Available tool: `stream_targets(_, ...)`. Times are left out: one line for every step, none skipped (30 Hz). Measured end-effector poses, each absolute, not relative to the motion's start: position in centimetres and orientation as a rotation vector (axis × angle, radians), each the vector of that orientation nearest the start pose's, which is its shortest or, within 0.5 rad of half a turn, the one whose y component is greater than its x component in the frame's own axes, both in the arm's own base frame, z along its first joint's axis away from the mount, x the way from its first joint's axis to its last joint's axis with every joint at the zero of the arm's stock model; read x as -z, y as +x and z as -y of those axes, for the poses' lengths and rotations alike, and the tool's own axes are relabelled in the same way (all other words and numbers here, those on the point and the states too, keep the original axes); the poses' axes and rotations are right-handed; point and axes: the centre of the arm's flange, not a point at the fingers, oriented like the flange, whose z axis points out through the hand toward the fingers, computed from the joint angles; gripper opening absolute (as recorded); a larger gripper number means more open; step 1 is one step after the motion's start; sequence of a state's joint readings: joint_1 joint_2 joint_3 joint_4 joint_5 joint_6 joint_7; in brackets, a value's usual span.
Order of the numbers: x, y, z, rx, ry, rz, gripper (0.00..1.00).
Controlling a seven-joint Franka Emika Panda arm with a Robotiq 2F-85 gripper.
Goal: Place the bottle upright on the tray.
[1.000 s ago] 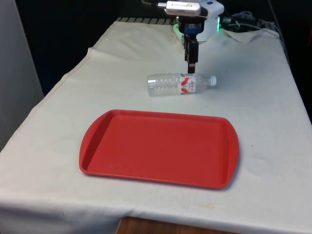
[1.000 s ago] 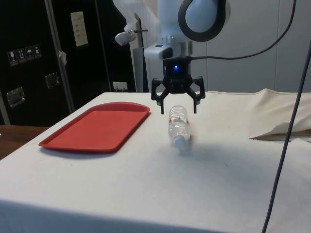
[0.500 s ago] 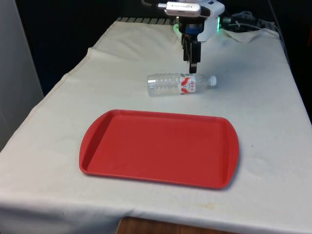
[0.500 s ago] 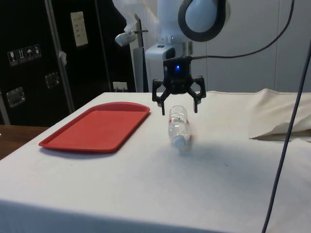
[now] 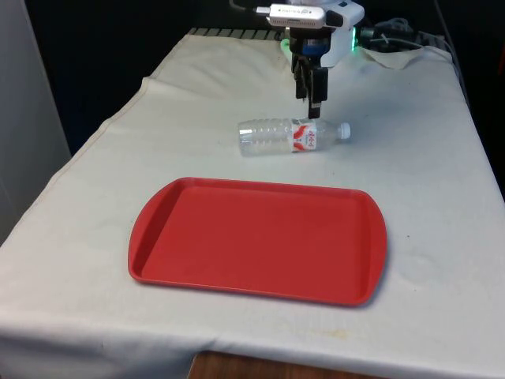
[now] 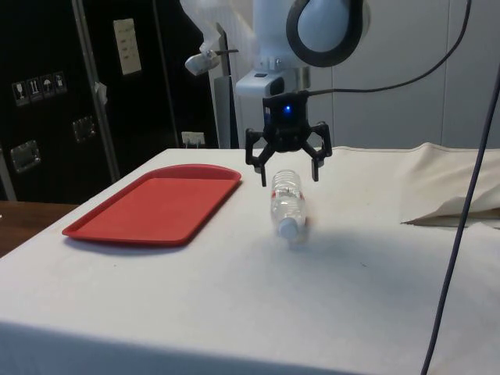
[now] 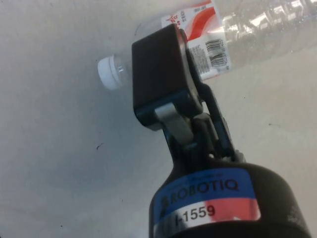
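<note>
The black two-finger claw (image 6: 287,173) hangs spread wide and empty in the side view, its two fingers splayed to either side with nothing between them and touching nothing. It sits above the clear plastic water bottle with a red-and-white label and white cap (image 6: 287,203), which lies on its side on the white-clothed bench (image 6: 375,297).

In the front view the claw (image 5: 312,99) appears edge-on, so the two fingers overlap into one dark bar and the gap between them cannot be read there; the side view settles it. The front view does show the bottle (image 5: 292,135) lying lengthwise across the bench, cap towards the front view's right, with the claw above and behind its labelled part, near the neck. The fingertips seem to be clear of the bottle, though from this angle the margin is hard to judge.

The wrist view gives the label's barcode and red swirl, the ribbed clear body, and the cap of the bottle (image 7: 218,34), with one finger pad (image 7: 161,74) lying across the label in the picture.

The flat red plastic tray with rounded corners (image 5: 158,237) lies on the bench nearer the camera than the bottle, apart from it and bare. In the side view the tray (image 6: 101,226) sits beside the bottle, towards the dark cabinets.
</note>
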State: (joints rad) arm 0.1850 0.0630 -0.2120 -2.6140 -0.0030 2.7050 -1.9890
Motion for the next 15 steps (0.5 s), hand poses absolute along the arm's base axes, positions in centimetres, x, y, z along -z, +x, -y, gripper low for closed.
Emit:
stream_targets(-23.29,43.89,1.29,-0.004,1.725,-2.587,1.0)
stream_targets(-23.28,43.87,1.29,-0.004,1.726,-2.588,1.0)
stream_targets(-23.26,43.85,1.29,-0.002,1.727,-2.589,1.0)
stream_targets(-23.26,43.85,1.29,-0.002,1.727,-2.589,1.0)
stream_targets(-23.29,43.88,1.29,-0.002,1.727,-2.589,1.0)
stream_targets(-23.27,43.86,1.29,0.0,1.728,-2.591,1.0)
stream_targets(-23.26,43.85,1.29,0.001,1.728,-2.591,1.0)
stream_targets(-23.27,43.87,1.29,0.001,1.729,-2.592,1.0)
stream_targets(-23.29,43.89,1.29,0.002,1.729,-2.593,1.0)
stream_targets(-23.28,43.88,1.29,0.003,1.73,-2.594,1.0)
stream_targets(-23.28,43.88,1.29,0.003,1.73,-2.594,1.0)
stream_targets(-23.27,43.87,1.29,0.004,1.731,-2.593,1.0)
stream_targets(-23.27,43.87,1.29,0.004,1.73,-2.594,1.0)
stream_targets(-23.27,43.87,1.29,0.004,1.73,-2.594,1.0)
stream_targets(-23.31,43.91,1.28,0.004,1.728,-2.594,1.0)
